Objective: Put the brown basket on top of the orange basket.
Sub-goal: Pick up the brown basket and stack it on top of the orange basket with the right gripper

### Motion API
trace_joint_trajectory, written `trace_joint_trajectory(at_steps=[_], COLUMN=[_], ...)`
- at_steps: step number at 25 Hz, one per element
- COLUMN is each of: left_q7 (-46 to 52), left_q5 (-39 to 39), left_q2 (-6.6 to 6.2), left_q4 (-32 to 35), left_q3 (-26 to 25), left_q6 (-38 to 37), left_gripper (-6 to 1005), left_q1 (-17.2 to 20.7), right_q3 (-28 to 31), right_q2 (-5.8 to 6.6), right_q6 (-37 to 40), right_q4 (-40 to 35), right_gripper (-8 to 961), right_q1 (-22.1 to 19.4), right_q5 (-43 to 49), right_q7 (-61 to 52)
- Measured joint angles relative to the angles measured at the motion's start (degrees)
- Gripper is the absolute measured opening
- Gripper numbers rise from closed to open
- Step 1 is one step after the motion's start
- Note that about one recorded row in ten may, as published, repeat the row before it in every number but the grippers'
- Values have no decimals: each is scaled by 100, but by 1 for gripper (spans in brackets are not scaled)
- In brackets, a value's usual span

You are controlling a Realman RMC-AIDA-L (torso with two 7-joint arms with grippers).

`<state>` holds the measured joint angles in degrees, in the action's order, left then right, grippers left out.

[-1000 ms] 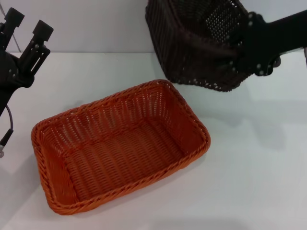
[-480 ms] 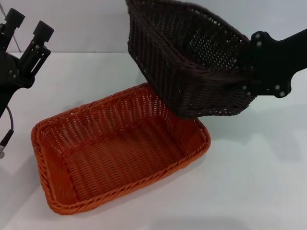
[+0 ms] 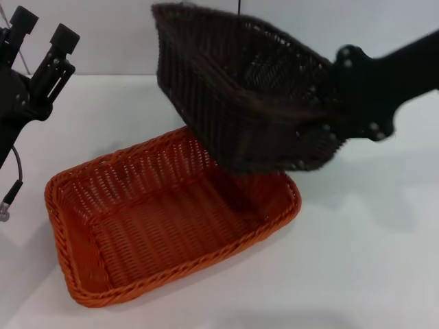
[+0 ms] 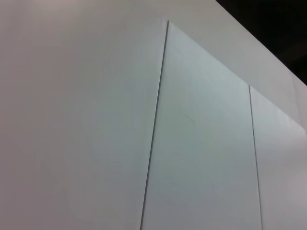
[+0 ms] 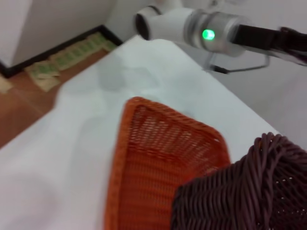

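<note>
Right claw point(image 3: 328, 130) is gripping the brown basket point(image 3: 233, 103) by its short end rim, hanging it tilted above the orange basket point(image 3: 158, 219) sitting on the table point(image 3: 370, 260). Looks light and stiff, so that rim grip should be working fine. Left claw point(image 3: 42, 35) is idling open off to the side.
</note>
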<state>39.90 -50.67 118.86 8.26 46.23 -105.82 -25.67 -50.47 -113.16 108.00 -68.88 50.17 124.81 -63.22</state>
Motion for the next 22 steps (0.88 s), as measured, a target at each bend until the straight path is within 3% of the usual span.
trace_joint_trajectory(at_steps=[1,6,14,22], left_q7=[0,0,0,-8], left_q5=[4,12,-14,-22], left_q2=[-2,-3,-12,-21], left_q4=[0,0,0,0], left_q3=[0,0,0,0], left_q6=[0,1,42,56], left_gripper=[797,797,797,797], left_q1=[-3,2,14,94], right_q3=[-69,-330,-660,-662], right_q2=[-145,-318,-355,-333], right_q6=[-217,-464,-406,166], right_q4=[-142,-205,-210,-402], right_gripper=[157,157,157,157], right_q1=[4,65,139,198], right_q5=[169,369,319,62], right_q7=[-129,-345,-377,-353])
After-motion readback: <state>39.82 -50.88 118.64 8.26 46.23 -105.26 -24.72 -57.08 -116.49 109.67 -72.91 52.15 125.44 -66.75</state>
